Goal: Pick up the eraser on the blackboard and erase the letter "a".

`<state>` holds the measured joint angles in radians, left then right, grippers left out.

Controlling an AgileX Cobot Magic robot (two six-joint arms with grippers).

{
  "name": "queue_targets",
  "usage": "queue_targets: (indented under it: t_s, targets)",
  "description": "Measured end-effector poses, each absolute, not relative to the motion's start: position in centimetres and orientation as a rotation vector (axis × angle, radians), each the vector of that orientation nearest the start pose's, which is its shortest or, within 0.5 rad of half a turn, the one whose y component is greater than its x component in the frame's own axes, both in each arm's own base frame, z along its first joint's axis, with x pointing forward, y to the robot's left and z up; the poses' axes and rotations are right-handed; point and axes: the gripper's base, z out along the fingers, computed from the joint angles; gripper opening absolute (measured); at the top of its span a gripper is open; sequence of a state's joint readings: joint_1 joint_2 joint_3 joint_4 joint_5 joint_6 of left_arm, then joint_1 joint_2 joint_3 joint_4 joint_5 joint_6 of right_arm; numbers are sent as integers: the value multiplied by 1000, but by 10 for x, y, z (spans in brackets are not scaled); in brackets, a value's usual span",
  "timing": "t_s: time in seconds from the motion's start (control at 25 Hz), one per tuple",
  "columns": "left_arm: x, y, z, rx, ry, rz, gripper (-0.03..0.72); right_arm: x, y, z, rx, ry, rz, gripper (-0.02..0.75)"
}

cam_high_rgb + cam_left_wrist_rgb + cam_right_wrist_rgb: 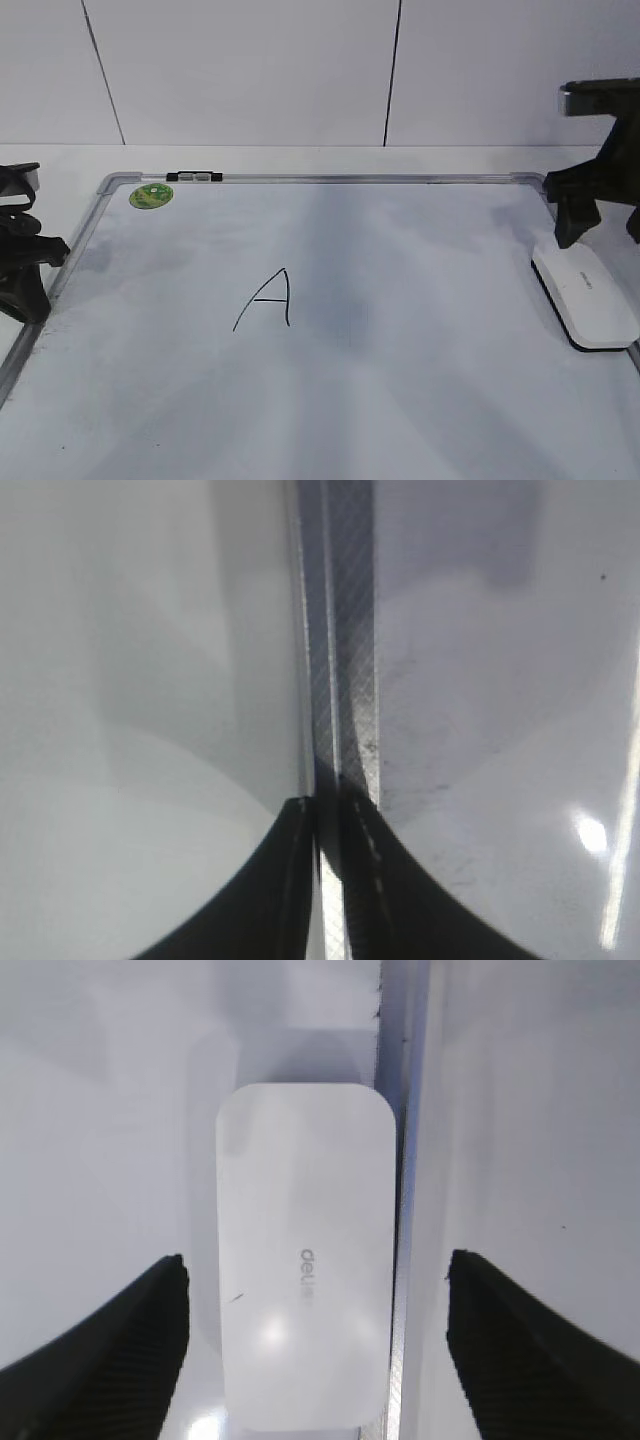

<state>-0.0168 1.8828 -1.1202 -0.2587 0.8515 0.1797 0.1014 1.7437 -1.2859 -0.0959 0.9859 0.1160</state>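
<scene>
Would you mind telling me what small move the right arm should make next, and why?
Probably lower the right gripper straight down: its jaws are open, straddling the eraser, which lies untouched on the blackboard against its right frame.

One blackboard (420, 400), bearing one capital "A" (268, 298) and one green sticker (151, 195). One clip (195, 177) on its frame. One eraser (305, 1260) directly beneath the right tool (315, 1330).

The blackboard (420, 400) ran off the exterior view's bottom edge; the eraser's (585, 295) grey print was unreadably small.
</scene>
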Motion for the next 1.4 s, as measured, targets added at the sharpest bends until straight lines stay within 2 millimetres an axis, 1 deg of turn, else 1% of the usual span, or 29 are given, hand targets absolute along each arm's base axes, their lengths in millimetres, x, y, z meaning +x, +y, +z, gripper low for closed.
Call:
queue_targets:
  t_s: [0.08,0.16,0.32,0.4,0.48,0.64,0.72,0.8,1.0,1.12,1.2,1.32,1.4]
  targets:
    - [338,-23,151,46,3067,-298,73,342,27,250,-45,2889,-87,633]
    - [338,-23,152,46,3065,-298,94,337,27,259,-45,2875,-87,633]
    - [342,-24,158,57,3066,-303,193,330,26,270,-53,2877,-91,632]
    - [347,-24,166,71,3069,-314,252,326,25,274,-60,2879,-93,629]
    - [351,-25,176,87,3078,-328,281,323,25,279,-65,2876,-94,624]
    - [356,-27,198,127,3113,-360,297,312,24,291,-77,2878,-99,619]
    - [353,-27,211,143,3111,-367,298,307,23,297,-77,2875,-99,618]
    - [347,-27,228,157,3090,-368,298,300,23,306,-73,2862,-88,615]
    - [327,-27,277,175,2966,-346,298,283,22,325,-64,2838,-71,611]
    - [313,-26,304,156,2894,-332,298,274,20,331,-64,2835,-84,606]
    - [299,-26,321,142,2845,-327,298,269,20,332,-65,2834,-84,601]
    - [277,-26,337,141,2799,-320,298,257,20,330,-70,2839,-73,601]
    - [261,-25,342,142,2783,-308,298,248,19,329,-73,2841,-61,599]
